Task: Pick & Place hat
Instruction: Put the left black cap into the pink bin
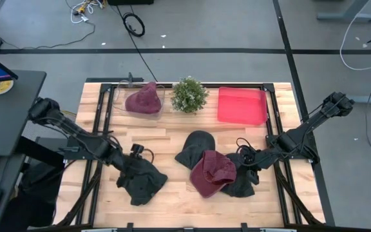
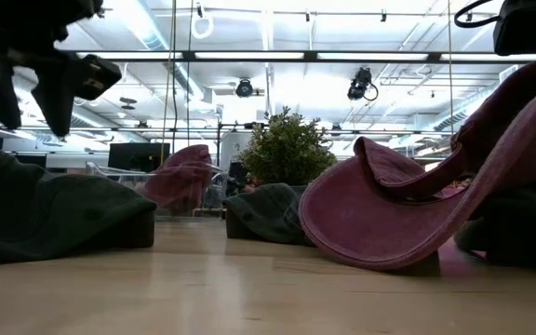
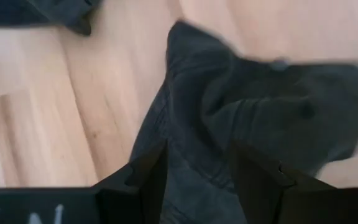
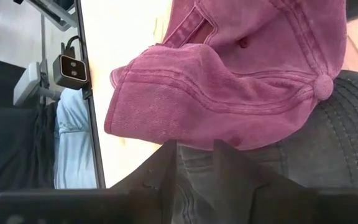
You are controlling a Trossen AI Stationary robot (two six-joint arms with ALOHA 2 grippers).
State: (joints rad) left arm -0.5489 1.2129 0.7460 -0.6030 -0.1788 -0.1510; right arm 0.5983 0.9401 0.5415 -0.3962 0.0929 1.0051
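Observation:
Near the table's front left lies a dark grey hat [image 1: 143, 183], and my left gripper [image 1: 134, 167] is part open just above it. A maroon hat [image 1: 211, 173] lies right of centre, partly on top of a second dark hat [image 1: 242, 183]. My right gripper [image 1: 245, 166] is shut on that second dark hat. A third dark hat [image 1: 197, 148] rests on the wood just beyond the maroon one. Another maroon hat [image 1: 143, 100] sits in a clear container [image 1: 122, 96] at the back left. My left gripper is above the dark hat with nothing between its two fingers [image 3: 148, 183], slanting down from the table's left. The hat lies on the table. My right gripper pinches a fold of the second dark hat's cloth [image 4: 196, 163] between its two fingers [image 4: 235, 165], slanting down from the table's right. The maroon hat's crown [image 4: 229, 81] lies on this hat just ahead of the fingers, and the held hat rests on the table.
A small potted plant [image 1: 189, 95] stands at the back centre with a red bin [image 1: 242, 105] to its right. Bare wood lies between the left dark hat and the middle hats, and along the front edge.

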